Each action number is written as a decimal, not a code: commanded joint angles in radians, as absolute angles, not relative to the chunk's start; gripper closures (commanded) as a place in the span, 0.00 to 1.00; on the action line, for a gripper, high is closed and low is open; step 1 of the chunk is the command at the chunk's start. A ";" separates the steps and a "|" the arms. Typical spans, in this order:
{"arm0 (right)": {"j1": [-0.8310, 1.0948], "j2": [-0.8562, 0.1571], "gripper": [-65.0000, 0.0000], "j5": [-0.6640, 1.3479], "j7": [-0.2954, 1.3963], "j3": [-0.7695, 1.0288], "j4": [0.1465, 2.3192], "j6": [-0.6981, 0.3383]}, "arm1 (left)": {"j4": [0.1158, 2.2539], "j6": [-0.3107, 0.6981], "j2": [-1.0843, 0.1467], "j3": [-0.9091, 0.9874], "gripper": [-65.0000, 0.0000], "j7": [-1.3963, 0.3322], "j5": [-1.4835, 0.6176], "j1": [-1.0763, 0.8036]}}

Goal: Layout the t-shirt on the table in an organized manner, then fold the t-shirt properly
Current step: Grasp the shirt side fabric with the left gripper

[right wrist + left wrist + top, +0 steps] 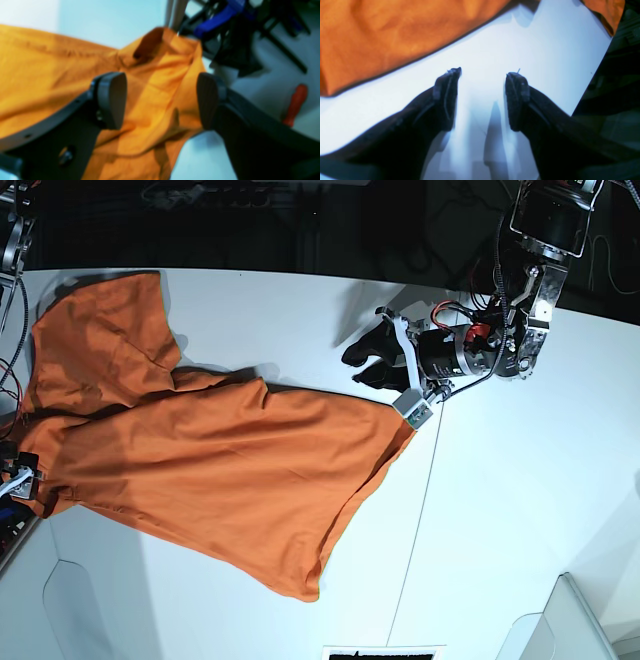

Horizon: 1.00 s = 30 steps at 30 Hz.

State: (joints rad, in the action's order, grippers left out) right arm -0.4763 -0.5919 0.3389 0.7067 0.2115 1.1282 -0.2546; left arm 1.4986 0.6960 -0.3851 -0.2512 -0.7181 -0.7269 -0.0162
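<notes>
White tabletop [500,510] fills nearly the whole room as I see it from the base side, with darkness and cabling behind it. Nearest me, the t-shirt [200,450] ends in a hem corner pointing down toward the front edge, and from there the orange cloth runs back and across the table, rumpled, unfolded, with one sleeve bunched toward the far corner. Its long axis lies crosswise, roughly from one arm's side to the other.

Farther in, the left gripper [395,365] hovers just beside the pointed corner of cloth nearest it; its fingers stand well apart with only bare table between them, and the shirt lies just ahead of it and off to one side in its wrist view. It holds nothing.

At the opposite end, the right gripper [161,100] is barely visible at the frame edge in the base view, but its wrist camera shows the jaws wide open over a sleeve or shoulder fold hanging off the table edge, the cloth between the pads yet touching neither.

Each arm, I judge, is nearest its own end, so spreading the shirt means pulling those ends apart.
</notes>
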 commanded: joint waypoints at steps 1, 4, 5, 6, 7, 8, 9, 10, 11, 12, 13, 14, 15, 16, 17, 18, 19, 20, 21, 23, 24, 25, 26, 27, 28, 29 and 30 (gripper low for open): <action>-0.496 -0.612 0.33 0.354 0.702 0.218 1.147 -0.258 | 1.514 0.698 -0.394 -0.247 0.47 -0.710 -0.742 0.004; -0.461 -0.612 0.33 0.390 0.717 0.233 1.164 -0.259 | 1.514 0.698 -0.394 -0.247 0.47 -0.710 -0.704 0.037; -0.439 -0.612 0.33 0.407 0.720 0.242 1.185 -0.259 | 1.514 0.698 -0.394 -0.247 0.47 -0.709 -0.684 0.052; -0.413 -0.612 0.34 0.428 0.728 0.256 1.215 -0.259 | 1.514 0.698 -0.397 -0.247 0.47 -0.708 -0.664 0.070; -0.383 -0.611 0.33 0.449 0.739 0.272 1.253 -0.258 | 1.514 0.698 -0.400 -0.246 0.47 -0.707 -0.651 0.086; -0.351 -0.611 0.33 0.469 0.750 0.290 1.296 -0.259 | 1.514 0.698 -0.405 -0.244 0.47 -0.707 -0.646 0.104; -0.320 -0.603 0.33 0.476 0.762 0.314 1.342 -0.262 | 1.514 0.698 -0.410 -0.239 0.47 -0.707 -0.646 0.122; -0.289 -0.590 0.33 0.476 0.775 0.342 1.389 -0.273 | 1.514 0.698 -0.416 -0.234 0.47 -0.702 -0.647 0.140; -0.259 -0.577 0.33 0.477 0.788 0.367 1.433 -0.284 | 1.514 0.698 -0.419 -0.227 0.47 -0.699 -0.647 0.159; -0.228 -0.570 0.33 0.479 0.795 0.381 1.466 -0.289 | 1.514 0.698 -0.418 -0.221 0.47 -0.699 -0.647 0.178; -0.198 -0.564 0.33 0.479 0.796 0.391 1.491 -0.289 | 1.514 0.698 -0.418 -0.218 0.47 -0.699 -0.653 0.197; -0.168 -0.555 0.33 0.479 0.793 0.399 1.509 -0.289 | 1.513 0.698 -0.418 -0.217 0.47 -0.699 -0.657 0.214; -0.141 -0.543 0.33 0.479 0.792 0.405 1.521 -0.289 | 1.513 0.698 -0.418 -0.217 0.47 -0.699 -0.658 0.228; -0.117 -0.529 0.33 0.479 0.791 0.409 1.528 -0.289 | 1.513 0.698 -0.418 -0.217 0.47 -0.699 -0.662 0.241; -0.093 -0.515 0.34 0.479 0.789 0.411 1.531 -0.290 | 1.512 0.698 -0.418 -0.217 0.47 -0.698 -0.669 0.252; -0.070 -0.499 0.34 0.478 0.786 0.411 1.533 -0.294 | 1.512 0.698 -0.418 -0.218 0.47 -0.690 -0.673 0.261; -0.049 -0.483 0.35 0.479 0.781 0.411 1.533 -0.301 | 1.512 0.698 -0.416 -0.218 0.47 -0.677 -0.672 0.266; -0.032 -0.466 0.42 0.477 0.780 0.411 1.534 -0.304 | 1.508 0.698 -0.415 -0.218 0.47 -0.661 -0.667 0.272; -0.016 -0.449 0.54 0.475 0.778 0.411 1.534 -0.304 | 1.498 0.698 -0.410 -0.218 0.47 -0.645 -0.662 0.280; 0.004 -0.419 0.82 0.470 0.773 0.412 1.535 -0.304 | 1.448 0.698 -0.390 -0.218 0.47 -0.620 -0.653 0.306; 0.009 -0.408 0.92 0.467 0.767 0.413 1.537 -0.305 | 1.409 0.698 -0.372 -0.218 0.47 -0.610 -0.651 0.324; 0.009 -0.398 0.97 0.467 0.765 0.415 1.539 -0.313 | 1.366 0.698 -0.352 -0.218 0.47 -0.606 -0.651 0.344; 0.009 -0.390 0.99 0.467 0.767 0.419 1.544 -0.320 | 1.321 0.698 -0.331 -0.218 0.48 -0.602 -0.651 0.364; 0.009 -0.381 0.99 0.467 0.767 0.426 1.553 -0.320 | 1.276 0.698 -0.309 -0.218 0.48 -0.602 -0.652 0.385; 0.009 -0.373 0.99 0.467 0.768 0.430 1.563 -0.320 | 1.232 0.698 -0.288 -0.218 0.48 -0.601 -0.654 0.405; 0.009 -0.366 0.99 0.463 0.776 0.435 1.572 -0.320 | 1.190 0.698 -0.267 -0.218 0.48 -0.601 -0.653 0.423; 0.009 -0.362 0.99 0.453 0.786 0.435 1.578 -0.320 | 1.154 0.698 -0.250 -0.218 0.48 -0.599 -0.654 0.439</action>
State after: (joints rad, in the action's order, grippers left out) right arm 0.0216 -0.3489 0.4515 0.7956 0.4274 1.5616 -0.3119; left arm 1.1358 0.6891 -0.2424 -0.2222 -0.6254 -0.6327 0.4099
